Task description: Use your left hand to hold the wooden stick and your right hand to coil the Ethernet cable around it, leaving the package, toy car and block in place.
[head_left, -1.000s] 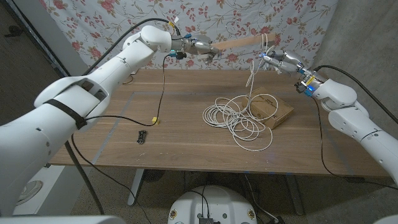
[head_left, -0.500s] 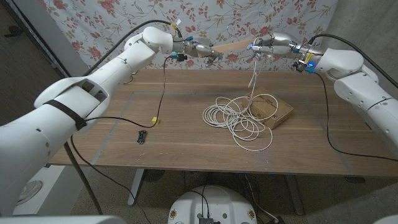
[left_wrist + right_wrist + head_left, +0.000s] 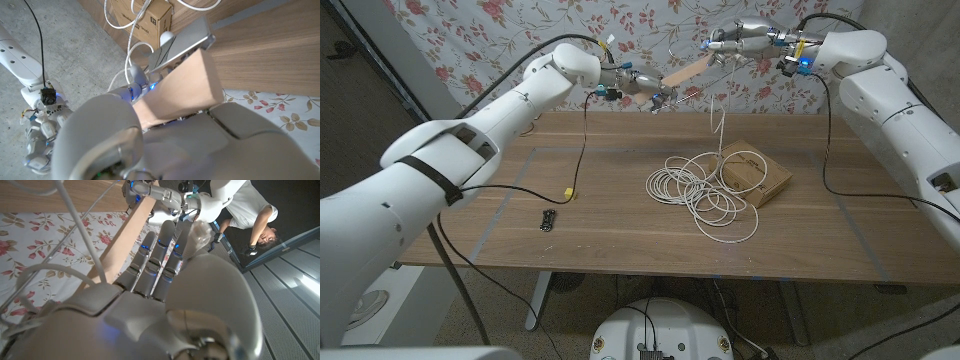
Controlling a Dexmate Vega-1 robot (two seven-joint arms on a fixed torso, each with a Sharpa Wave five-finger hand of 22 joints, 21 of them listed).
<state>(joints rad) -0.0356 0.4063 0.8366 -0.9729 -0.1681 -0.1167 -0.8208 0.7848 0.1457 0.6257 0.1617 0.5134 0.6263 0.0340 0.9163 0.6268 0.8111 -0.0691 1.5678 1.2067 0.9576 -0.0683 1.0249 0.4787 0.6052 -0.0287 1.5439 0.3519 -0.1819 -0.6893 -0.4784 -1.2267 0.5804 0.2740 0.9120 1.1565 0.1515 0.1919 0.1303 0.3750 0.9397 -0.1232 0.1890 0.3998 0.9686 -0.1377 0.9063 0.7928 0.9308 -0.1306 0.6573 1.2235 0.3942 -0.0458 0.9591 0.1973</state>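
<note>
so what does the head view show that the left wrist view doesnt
Head view alone: the toy car and small yellow block on the table, the full loose Ethernet cable coil, and the right hand lifting a strand above the stick's far end.

Left wrist view alone: a close look at the left hand gripping the wooden stick, with bare wall beyond the table edge.

Both: stick, white cable, cardboard package, floral cloth.

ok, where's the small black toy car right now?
Head view: the small black toy car sits on the wooden table toward the robot's left, just nearer the front edge than the small yellow block, well apart from the white Ethernet cable coil.
</note>
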